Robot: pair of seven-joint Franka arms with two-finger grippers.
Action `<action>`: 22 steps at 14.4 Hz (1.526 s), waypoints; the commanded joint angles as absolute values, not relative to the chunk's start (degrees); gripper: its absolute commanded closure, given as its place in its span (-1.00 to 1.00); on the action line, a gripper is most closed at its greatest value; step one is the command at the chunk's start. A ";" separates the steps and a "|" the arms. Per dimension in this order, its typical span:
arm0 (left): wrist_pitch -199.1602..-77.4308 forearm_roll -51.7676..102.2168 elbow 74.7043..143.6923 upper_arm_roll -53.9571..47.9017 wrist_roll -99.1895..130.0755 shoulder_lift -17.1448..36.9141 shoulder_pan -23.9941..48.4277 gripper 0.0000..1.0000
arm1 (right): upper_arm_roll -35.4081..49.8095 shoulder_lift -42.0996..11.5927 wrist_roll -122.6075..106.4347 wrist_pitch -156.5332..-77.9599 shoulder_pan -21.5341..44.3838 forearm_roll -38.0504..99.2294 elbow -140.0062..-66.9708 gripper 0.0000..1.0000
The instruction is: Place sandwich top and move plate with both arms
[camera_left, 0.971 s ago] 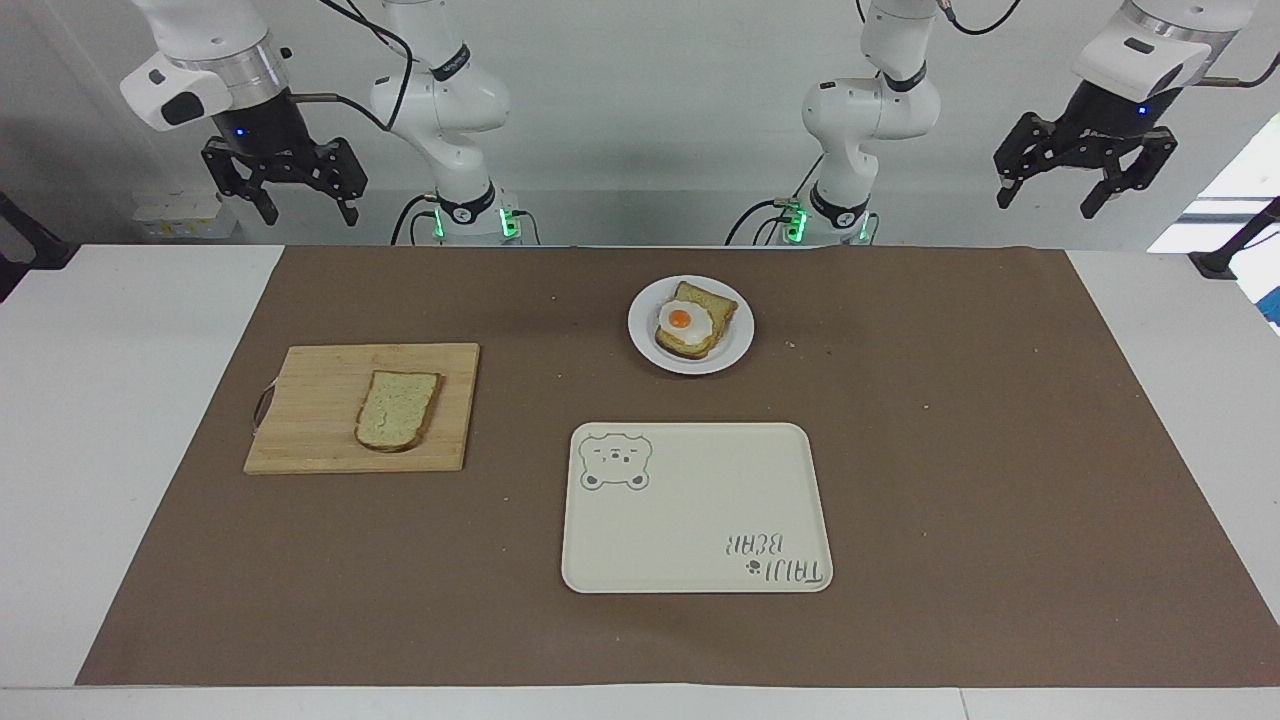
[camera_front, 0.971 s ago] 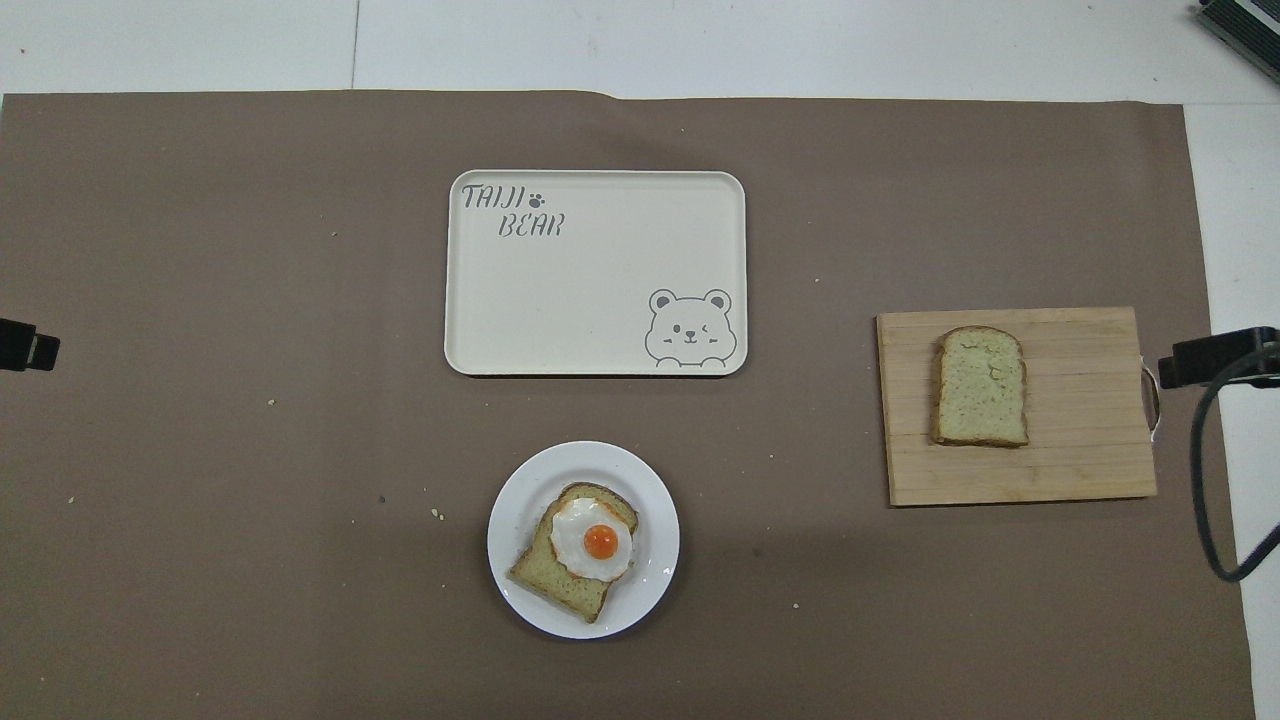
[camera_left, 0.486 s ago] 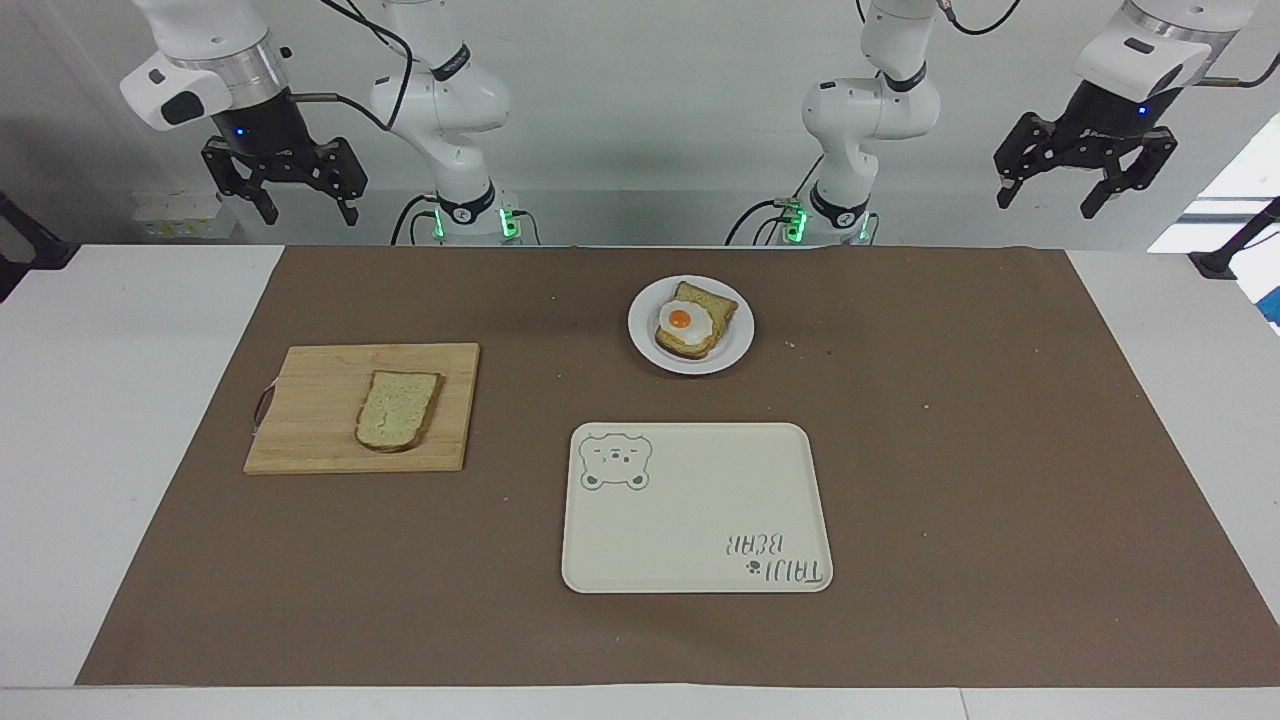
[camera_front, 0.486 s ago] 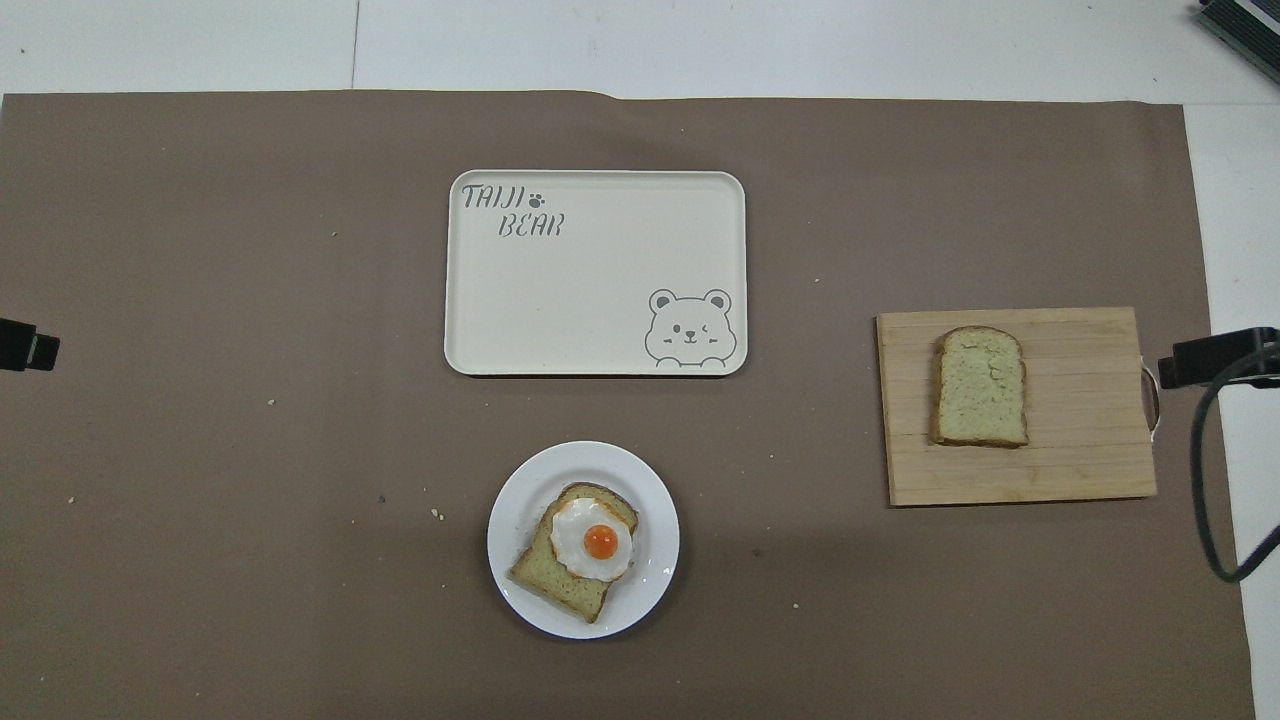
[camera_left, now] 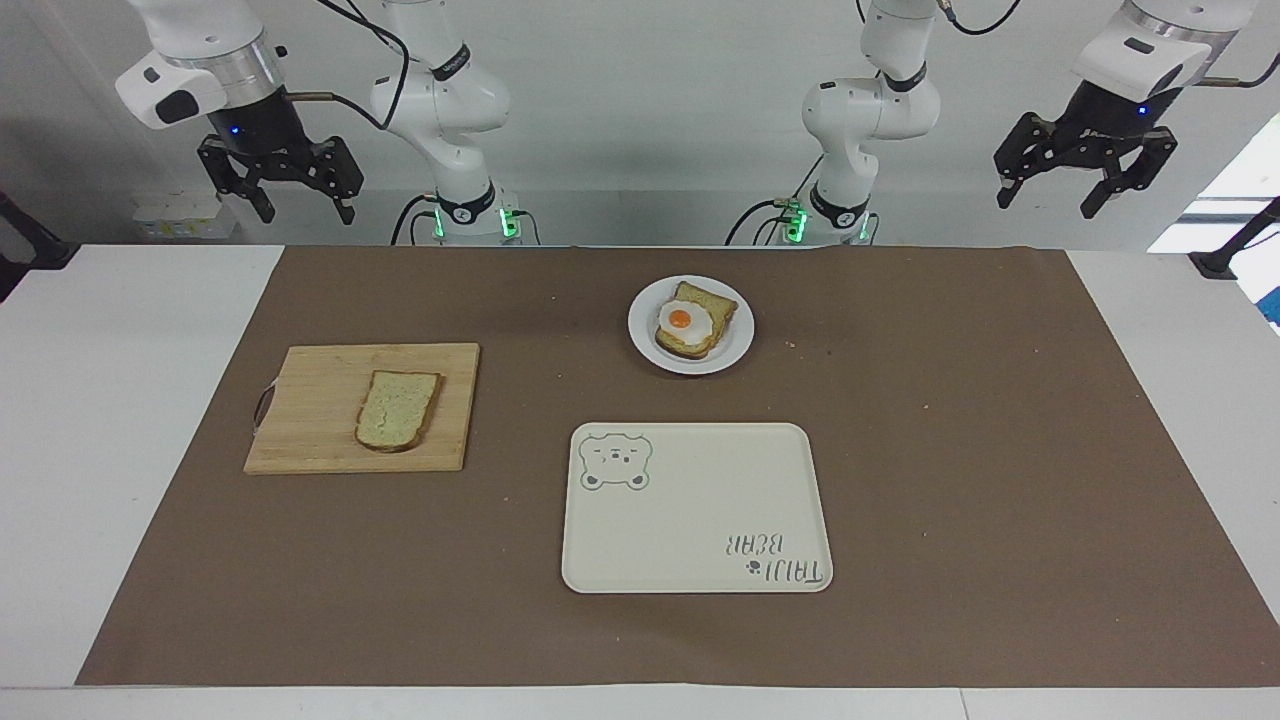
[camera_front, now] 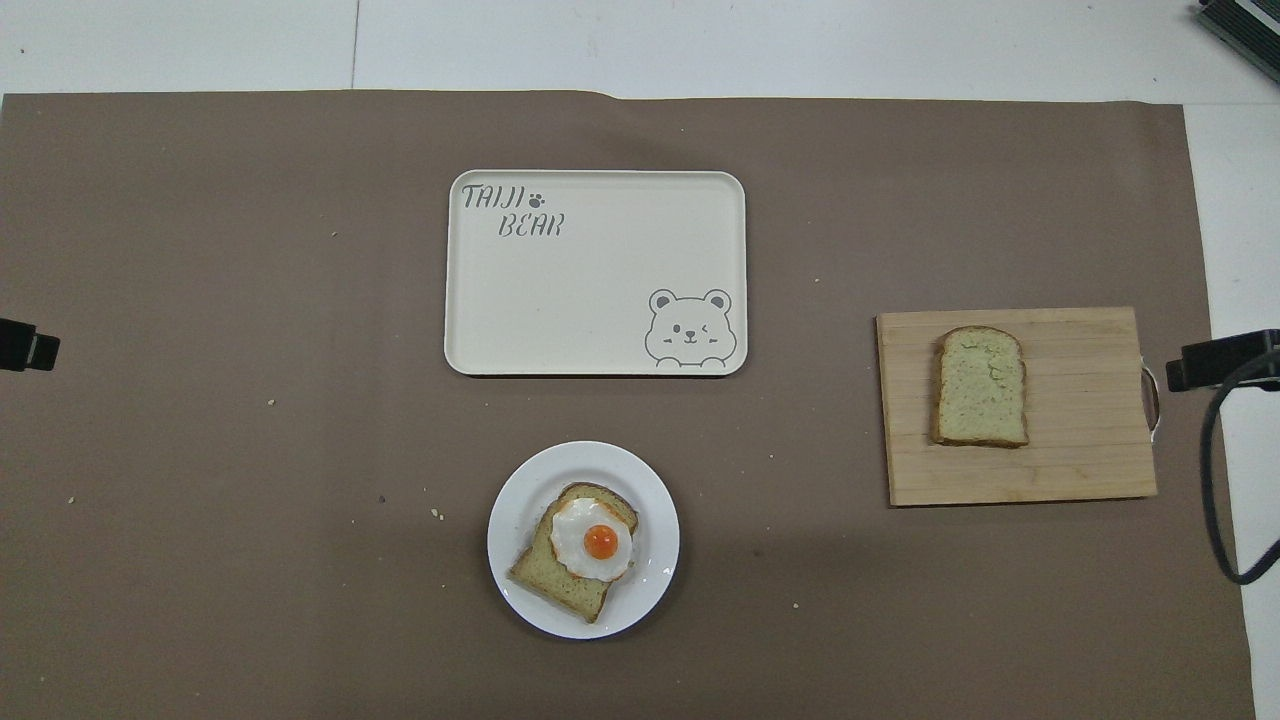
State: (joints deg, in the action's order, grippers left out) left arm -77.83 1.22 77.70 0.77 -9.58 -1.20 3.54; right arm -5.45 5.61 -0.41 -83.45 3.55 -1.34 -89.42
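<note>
You had both grippers raised with nothing in them. Your right gripper (camera_left: 280,190) hung with its fingers spread, above the table edge at the right arm's end; your left gripper (camera_left: 1083,178) hung likewise spread, above the edge at the left arm's end.

The sandwich top (camera_left: 397,423) lay flat on a wooden cutting board (camera_left: 310,410) toward the right arm's end of the brown mat (camera_left: 1000,450). The plate (camera_left: 735,345) sat near the middle of the mat, close to the robots, carrying a bread slice (camera_left: 712,302) with a fried egg (camera_left: 683,321) on it.

Just farther from the robots than the plate lay a cream tray (camera_left: 690,520), not touching it. You could read "TAIJI BEAR" (camera_front: 513,211) printed in one corner with a small paw mark, and a winking bear drawing (camera_front: 689,330) sat in the diagonal corner, the one nearest the plate and board.
</note>
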 commanded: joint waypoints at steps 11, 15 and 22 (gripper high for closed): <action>-77.26 0.79 78.31 0.26 -10.20 -2.11 2.81 -1.00 | -5.36 9.14 -2.46 -87.01 3.25 -0.62 -96.15 -1.00; -77.26 0.79 78.31 0.26 -10.20 -2.11 2.81 -1.00 | -5.36 9.14 -2.55 -87.28 3.25 -0.62 -96.42 -1.00; -77.26 0.79 78.31 0.26 -10.20 -2.11 2.81 -1.00 | -5.36 8.79 -5.80 -94.56 1.93 -0.62 -101.86 -1.00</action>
